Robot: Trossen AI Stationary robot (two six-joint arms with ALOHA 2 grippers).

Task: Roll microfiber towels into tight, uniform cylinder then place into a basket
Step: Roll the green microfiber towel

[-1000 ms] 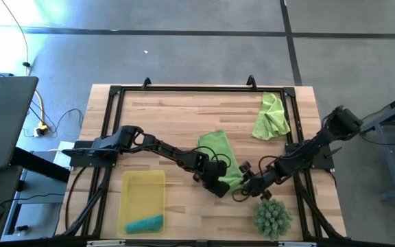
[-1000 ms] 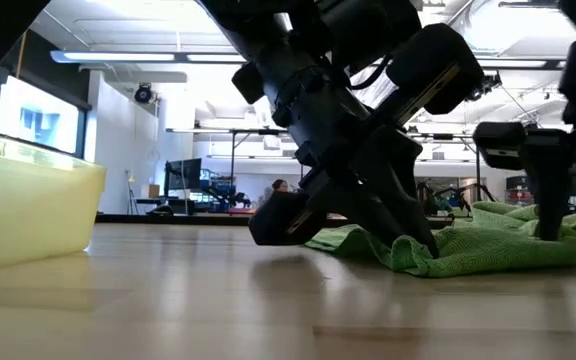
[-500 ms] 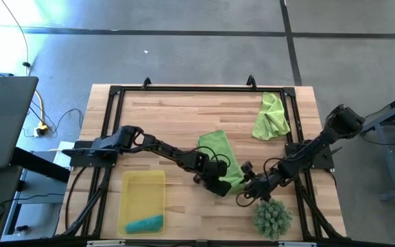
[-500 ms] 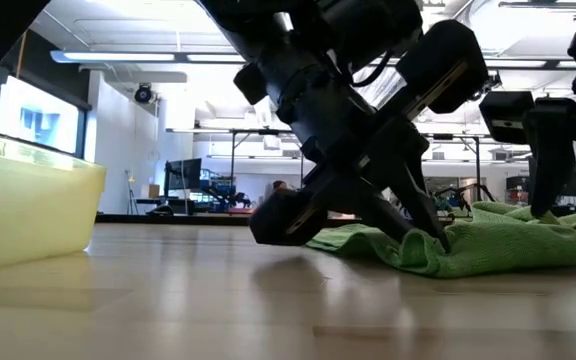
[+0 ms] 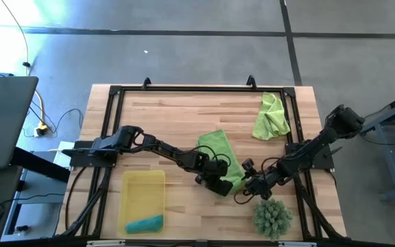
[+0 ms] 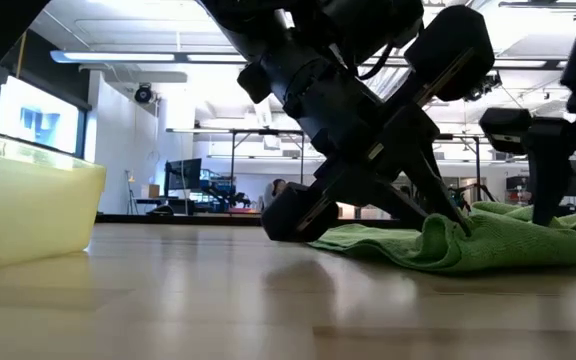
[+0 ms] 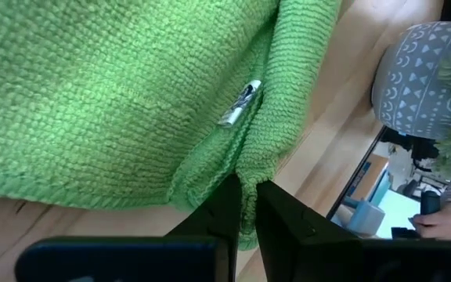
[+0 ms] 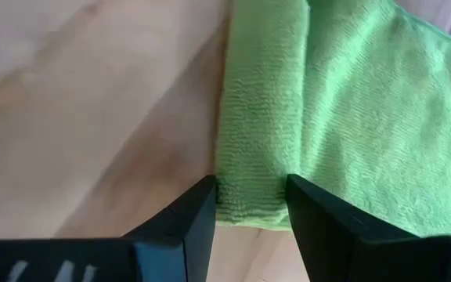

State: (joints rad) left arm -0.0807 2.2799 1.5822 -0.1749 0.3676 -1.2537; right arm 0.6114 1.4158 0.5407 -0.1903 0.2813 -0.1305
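Observation:
A lime green microfiber towel [image 5: 216, 152] lies flat in the middle of the table, its near end bunched into a narrow fold. My left gripper [image 5: 219, 185] is shut on that fold at its left side. My right gripper [image 5: 248, 186], part open, straddles the folded strip [image 8: 250, 157] from the right. A second lime green towel [image 5: 271, 116] lies crumpled at the far right. A teal towel [image 5: 145, 224] lies rolled in the yellow basket [image 5: 141, 185] at the near left. My left gripper pinches a raised fold of the towel's near edge [image 7: 245, 174] between its two fingers [image 7: 224, 205]. The fingers slant down from the table's left. The fold stands up a little [image 6: 438, 235]; the rest of the towel lies on the table. My right gripper has the end of the folded strip [image 8: 249, 205] between its two fingers [image 8: 198, 210], which lie across the strip, one on each long side. It comes slanting down from the table's right. The strip rests on the table.
A spiky green plant in a grey patterned pot [image 5: 273, 216] stands at the near right, close in front of my right gripper. The black frame rail [image 5: 184, 89] runs round the tabletop. Bare wood lies between the basket and the towel.
My left gripper has turned at the wrist and its fingertips have swung toward the table's right. The pinched fold has gone with them, nearer my right gripper, and stands higher. The rest of the towel has stayed flat.

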